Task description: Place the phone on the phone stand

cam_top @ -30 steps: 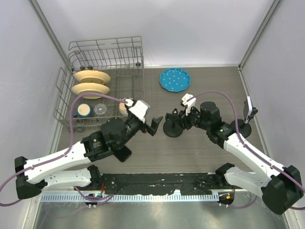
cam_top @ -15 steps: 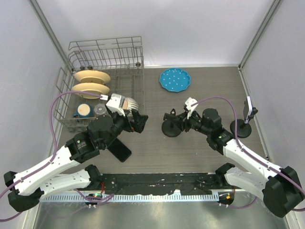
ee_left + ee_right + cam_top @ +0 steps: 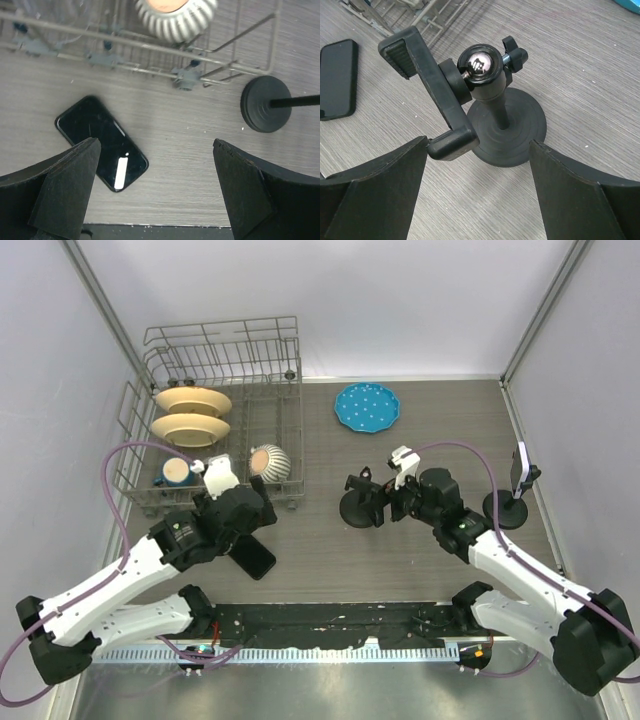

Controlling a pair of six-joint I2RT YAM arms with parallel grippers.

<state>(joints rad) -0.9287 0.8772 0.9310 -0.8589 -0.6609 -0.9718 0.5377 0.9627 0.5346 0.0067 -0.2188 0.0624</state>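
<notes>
While left hand [image 3: 155, 170] and right hand [image 3: 477, 165] gape empty | rack [image 3: 300, 430]: two plates [image 3: 190, 427], cup [image 3: 176, 472], ribbed bowl [image 3: 268, 461]

The grey table [image 3: 420, 560] carries a phone [image 3: 101, 142] flat beneath the left gripper [image 3: 155, 143], a phone stand [image 3: 507, 132] just ahead of the right gripper [image 3: 477, 141] — dish rack [image 3: 225, 340] and blue plate [image 3: 366, 406] beyond.

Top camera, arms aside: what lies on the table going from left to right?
cup in the rack → phone → stand → second stand. The blue plate sits in line with the first stand, so it is left out.
</notes>
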